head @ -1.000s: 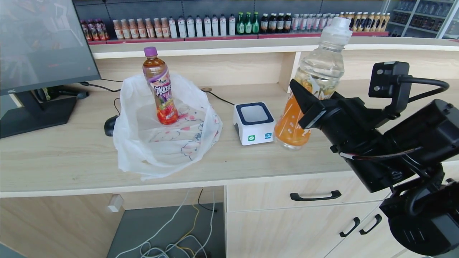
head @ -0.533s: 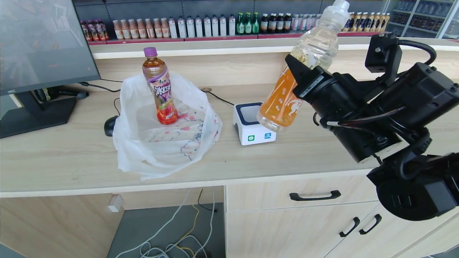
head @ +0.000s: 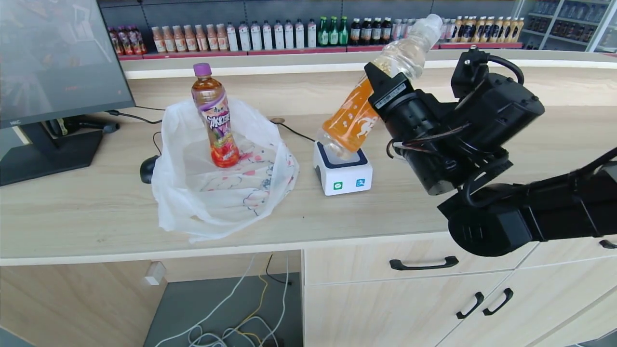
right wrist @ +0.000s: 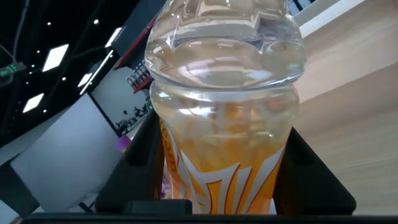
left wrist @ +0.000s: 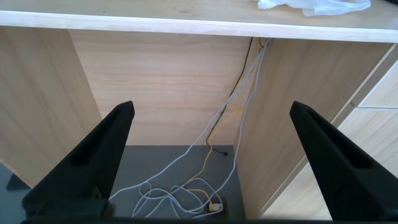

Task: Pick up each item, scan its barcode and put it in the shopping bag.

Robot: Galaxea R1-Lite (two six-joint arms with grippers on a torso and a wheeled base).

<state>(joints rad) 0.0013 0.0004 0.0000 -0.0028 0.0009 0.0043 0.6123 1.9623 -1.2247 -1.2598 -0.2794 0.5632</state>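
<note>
Orange drink bottle [head: 354, 118] is gripped around its middle by the right pincer [head: 385, 89], tilted with its base low over the window of the white scanner [head: 343, 176]; this looks like the scanning step. The next move calls for turning the barcode to face the window, then carrying the bottle left to the shopping bag [head: 226, 193], where a purple-capped tea bottle [head: 214, 115] stands. The left pincer [left wrist: 211, 111] hangs open in front of the pale wooden worktop [head: 87, 207]. A monitor [head: 53, 53] stands at the far left, and shelves of drinks [head: 308, 33] line the far wall.
</note>
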